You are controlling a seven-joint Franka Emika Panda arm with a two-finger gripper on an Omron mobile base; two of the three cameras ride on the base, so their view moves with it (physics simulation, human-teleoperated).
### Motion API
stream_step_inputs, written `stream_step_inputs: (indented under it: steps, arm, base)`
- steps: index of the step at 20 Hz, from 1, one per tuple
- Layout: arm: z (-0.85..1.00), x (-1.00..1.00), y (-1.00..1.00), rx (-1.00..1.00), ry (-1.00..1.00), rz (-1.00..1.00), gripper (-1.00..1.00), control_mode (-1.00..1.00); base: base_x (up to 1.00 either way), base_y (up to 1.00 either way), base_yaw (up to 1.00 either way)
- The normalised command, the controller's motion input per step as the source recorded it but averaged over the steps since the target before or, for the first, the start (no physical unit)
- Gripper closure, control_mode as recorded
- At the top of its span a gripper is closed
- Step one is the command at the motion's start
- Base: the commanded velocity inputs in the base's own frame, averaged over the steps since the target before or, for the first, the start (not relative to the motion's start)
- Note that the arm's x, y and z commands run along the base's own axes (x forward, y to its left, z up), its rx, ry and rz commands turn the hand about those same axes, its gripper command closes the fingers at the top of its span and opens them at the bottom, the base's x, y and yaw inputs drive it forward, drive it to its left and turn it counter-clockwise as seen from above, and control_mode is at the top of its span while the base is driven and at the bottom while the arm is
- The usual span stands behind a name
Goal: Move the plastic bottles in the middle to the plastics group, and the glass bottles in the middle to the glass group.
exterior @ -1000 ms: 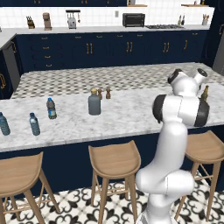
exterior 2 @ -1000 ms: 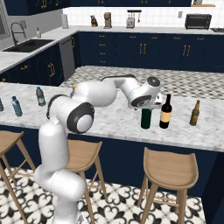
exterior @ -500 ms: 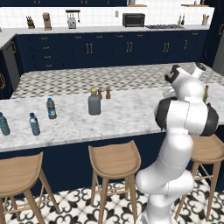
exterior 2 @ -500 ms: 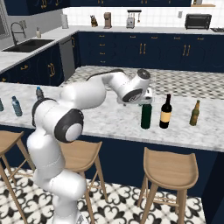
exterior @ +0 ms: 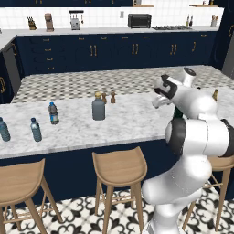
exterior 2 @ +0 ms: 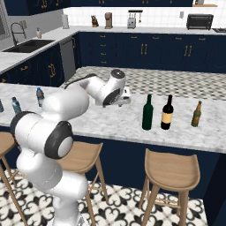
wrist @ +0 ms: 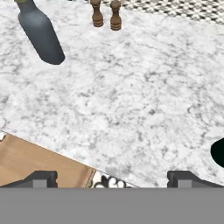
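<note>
Left base view:
- gripper: above the marble counter, right of centre; holds nothing.
- grey bottle: squat, tan cap, upright mid-counter; two small brown shakers just behind it.
- water bottle: small, blue, left of grey bottle, apart from it.
- plastics group: two more small blue bottles at far left of counter.

Right base view:
- gripper: over counter, left of green bottle, not touching it.
- green bottle: tall, dark, upright, just beside wine bottle w/ cream label.
- olive-brown bottle: farther right, slim.
- stools: wooden, in front of counter.

Hand view:
- jaws: spread wide, tips at the two bottom corners, nothing held between them, just stool, floor and marble edge.
- grey bottle: top left.
- shakers: top centre.
</note>
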Motion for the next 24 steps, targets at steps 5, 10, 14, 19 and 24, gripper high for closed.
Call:
stream_step_inputs:
  steps: [5,10,14,19,24]
  arm:
    - [0.0,0.0,1.0,0.0,-0.09,0.0,-1.0,-1.0]
    - [0.0,0.0,1.0,-0.01,-0.04,0.0,-1.0,-1.0]
    - [0.08,0.0,1.0,-0.01,-0.02,0.0,-1.0,-1.0]
    - [0.33,0.07,1.0,-0.04,-0.01,-0.02,-1.0,-1.0]
    - [0.2,0.21,0.84,-0.06,-0.01,-0.04,-1.0,-1.0]
  base:
    - [0.0,0.0,0.0]
    - [0.0,0.0,0.0]
    - [0.0,0.0,0.0]
    - [0.0,0.0,0.0]
    - [0.0,0.0,0.0]
